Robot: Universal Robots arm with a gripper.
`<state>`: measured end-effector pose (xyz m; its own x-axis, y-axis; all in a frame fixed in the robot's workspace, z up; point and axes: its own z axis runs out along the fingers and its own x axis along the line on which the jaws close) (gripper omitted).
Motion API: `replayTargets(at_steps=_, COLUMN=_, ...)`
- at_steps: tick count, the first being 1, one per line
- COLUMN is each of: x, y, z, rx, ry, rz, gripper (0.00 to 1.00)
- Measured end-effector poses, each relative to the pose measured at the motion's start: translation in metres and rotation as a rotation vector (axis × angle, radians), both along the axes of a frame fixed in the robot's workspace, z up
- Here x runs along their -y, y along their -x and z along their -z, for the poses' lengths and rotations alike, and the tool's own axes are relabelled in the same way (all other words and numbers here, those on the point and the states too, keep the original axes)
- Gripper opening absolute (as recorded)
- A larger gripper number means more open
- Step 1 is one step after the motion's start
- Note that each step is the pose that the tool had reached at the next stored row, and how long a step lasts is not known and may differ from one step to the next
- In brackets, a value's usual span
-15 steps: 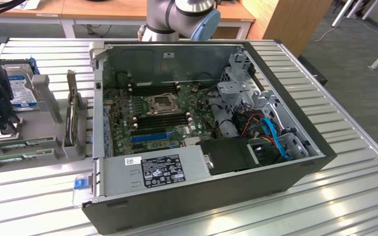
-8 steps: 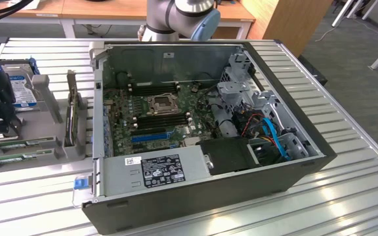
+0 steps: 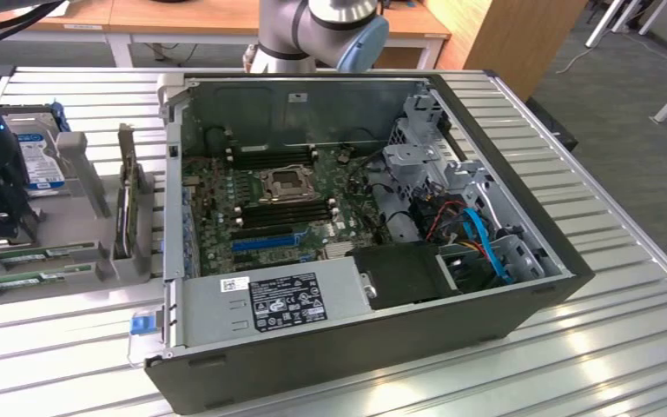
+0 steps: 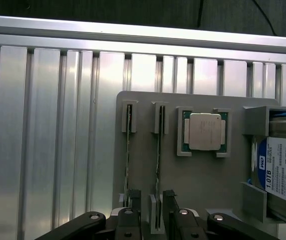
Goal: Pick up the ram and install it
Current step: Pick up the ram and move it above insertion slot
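Fingers of the black hand (image 4: 152,202) stand apart, straddling one long, thin green circuit-board ram (image 4: 158,150) standing on edge in the slotted grey plastic holder (image 4: 143,167) on the ribbed aluminium table (image 4: 42,125). We judge it light, stiff and fragile: best pinched across its flat faces near mid-length, clear of contacts.

The ram (image 3: 38,253) is green, its tray (image 4: 203,175) grey, the processor (image 4: 205,131) silver, the table (image 4: 42,125) ribbed silver.
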<state>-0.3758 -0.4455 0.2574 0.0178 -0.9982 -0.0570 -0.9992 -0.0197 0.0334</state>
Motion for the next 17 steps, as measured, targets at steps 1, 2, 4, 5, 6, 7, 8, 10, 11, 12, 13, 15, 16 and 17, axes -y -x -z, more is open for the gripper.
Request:
replayTargets(at_steps=1, x=0.0000, y=0.0000, z=0.0000, rx=0.0000, ry=0.0000, rz=0.000, gripper=0.31)
replayTargets(at_steps=2, x=0.0000, y=0.0000, z=0.0001, rx=0.0001, ry=-0.0001, rz=0.000, gripper=0.31)
replayTargets(at_steps=4, x=0.0000, y=0.0000, z=0.0001, rx=0.0002, ry=-0.0002, rz=0.000, gripper=0.31)
replayTargets(at_steps=5, x=0.0000, y=0.0000, z=0.0001, rx=0.0002, ry=-0.0002, rz=0.000, gripper=0.31)
replayTargets(at_steps=6, x=0.0002, y=0.0000, z=0.0003, rx=0.0004, ry=-0.0003, rz=0.000, gripper=0.31)
replayTargets(at_steps=7, x=0.0007, y=0.0000, z=0.0003, rx=0.0005, ry=-0.0004, rz=0.000, gripper=0.31)
replayTargets(at_steps=8, x=0.0014, y=0.0000, z=0.0002, rx=0.0003, ry=-0.0002, rz=0.000, gripper=0.31)
replayTargets(at_steps=10, x=0.0033, y=0.0000, z=0.0002, rx=0.0003, ry=-0.0003, rz=0.000, gripper=0.31)
replayTargets(at_steps=11, x=0.0041, y=0.0000, z=0.0002, rx=0.0002, ry=-0.0002, rz=0.000, gripper=0.31)
replayTargets(at_steps=12, x=0.0050, y=0.0000, z=0.0001, rx=0.0002, ry=-0.0002, rz=0.000, gripper=0.31)
replayTargets(at_steps=13, x=0.0056, y=0.0000, z=0.0001, rx=0.0002, ry=-0.0001, rz=0.000, gripper=0.31)
replayTargets(at_steps=15, x=0.0060, y=0.0000, z=0.0001, rx=0.0002, ry=-0.0002, rz=0.000, gripper=0.31)
replayTargets(at_steps=16, x=0.0060, y=0.0000, z=0.0001, rx=0.0002, ry=-0.0002, rz=0.000, gripper=0.31)
replayTargets(at_steps=17, x=0.0062, y=0.0000, z=0.0001, rx=0.0002, ry=-0.0001, rz=0.000, gripper=0.31)
